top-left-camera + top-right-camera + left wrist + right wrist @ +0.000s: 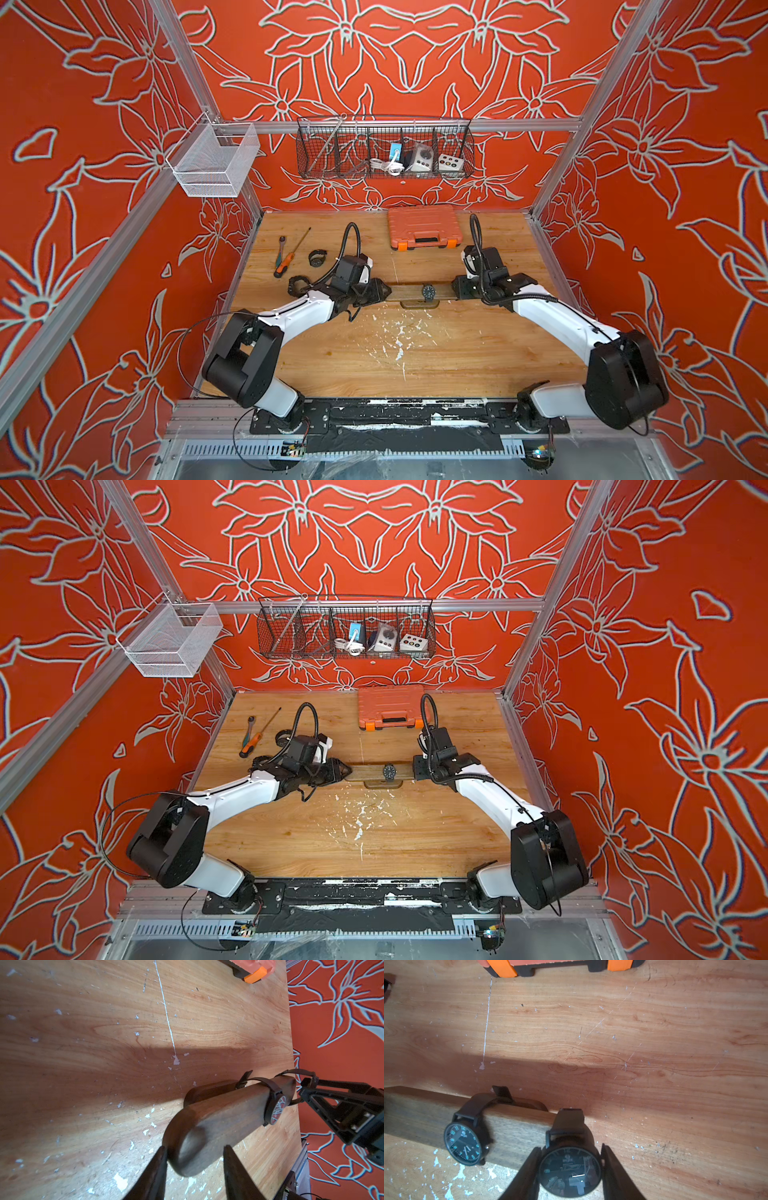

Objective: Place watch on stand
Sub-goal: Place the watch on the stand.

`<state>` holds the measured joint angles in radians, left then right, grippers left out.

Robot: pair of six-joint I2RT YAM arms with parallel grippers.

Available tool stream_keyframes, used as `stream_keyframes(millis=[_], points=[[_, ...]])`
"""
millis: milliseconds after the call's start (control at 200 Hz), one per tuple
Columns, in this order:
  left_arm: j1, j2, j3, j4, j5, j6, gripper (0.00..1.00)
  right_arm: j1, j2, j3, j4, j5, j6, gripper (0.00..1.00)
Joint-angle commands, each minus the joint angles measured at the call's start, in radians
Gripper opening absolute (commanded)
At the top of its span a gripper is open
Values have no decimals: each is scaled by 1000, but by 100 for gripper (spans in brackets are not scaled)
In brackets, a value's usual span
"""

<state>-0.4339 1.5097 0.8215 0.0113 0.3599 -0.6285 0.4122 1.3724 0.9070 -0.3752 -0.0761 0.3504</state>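
Two watches show in the right wrist view: one (465,1142) strapped on the stand (517,1132), another (570,1172) in the right hand (571,1169).

I see a dark wooden stand (218,1113) with a smooth satin finish, a scuffed, paint-flecked wood-grain table (415,353), glossy glass on the matt black watch (466,1144), and an orange plastic case (424,226) far back.

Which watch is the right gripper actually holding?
The watch at the stand end, face clamped in the right gripper jaws; the other watch sits strapped mid-stand, untouched.
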Motion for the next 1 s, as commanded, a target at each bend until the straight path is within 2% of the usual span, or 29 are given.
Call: stream_keyframes(millis=[0, 200, 590, 786, 921, 996], points=[[-10, 15, 26, -11, -1, 9, 42, 24, 2, 36, -19, -18, 8, 34], [-16, 12, 24, -9, -3, 8, 41, 109, 30, 61, -55, 25, 36, 34], [-29, -11, 13, -15, -17, 8, 41, 171, 73, 82, -64, 53, 96, 36], [-31, -21, 8, -20, -27, 10, 41, 171, 60, 80, -85, 79, 94, 44], [-31, -25, 8, -25, -33, 15, 40, 171, 36, 63, -88, 128, 105, 45], [-31, -25, 8, -26, -35, 15, 41, 171, 34, 64, -85, 117, 95, 51]])
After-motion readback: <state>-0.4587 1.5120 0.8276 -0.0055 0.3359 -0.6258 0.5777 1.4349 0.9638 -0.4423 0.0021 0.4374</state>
